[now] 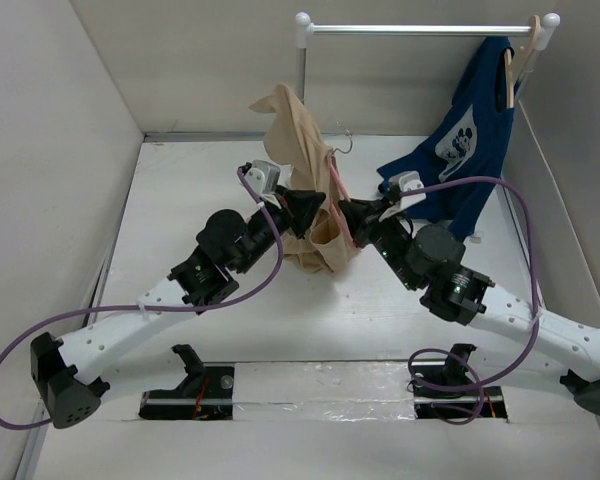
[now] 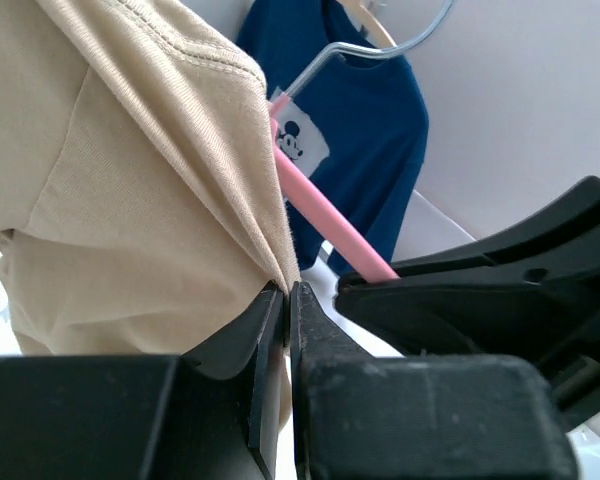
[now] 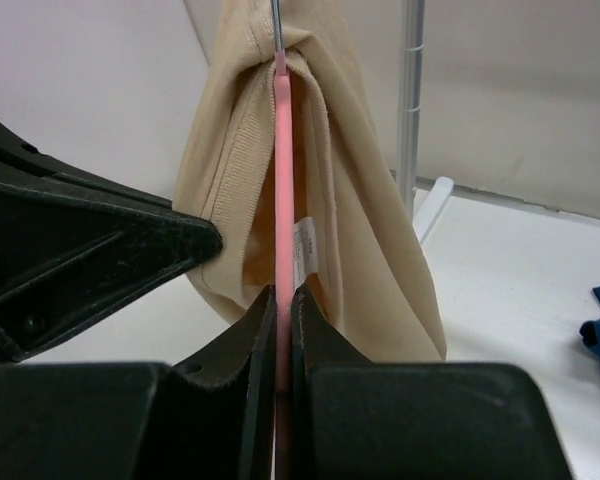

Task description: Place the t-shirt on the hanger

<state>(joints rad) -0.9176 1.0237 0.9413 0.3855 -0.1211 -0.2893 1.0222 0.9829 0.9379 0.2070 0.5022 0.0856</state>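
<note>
The tan t-shirt (image 1: pixel 292 140) hangs bunched above the table between both arms, draped over the thin pink hanger (image 1: pixel 340 195). My left gripper (image 1: pixel 315 207) is shut on a fold of the t-shirt (image 2: pixel 130 200) at its fingertips (image 2: pixel 287 288), right beside the hanger's pink arm (image 2: pixel 325 215). My right gripper (image 1: pixel 352 215) is shut on the hanger's pink bar (image 3: pixel 283 180), which runs up from the jaws (image 3: pixel 283 292) into the t-shirt's (image 3: pixel 370 230) neck opening. The metal hook (image 1: pixel 346 146) pokes out behind the cloth.
A dark blue t-shirt with a white graphic (image 1: pixel 470 130) hangs on a wooden hanger (image 1: pixel 520 60) from the white rail (image 1: pixel 420 30) at the back right. The rack post (image 1: pixel 301 70) stands behind the tan cloth. Walls close in on the left and right.
</note>
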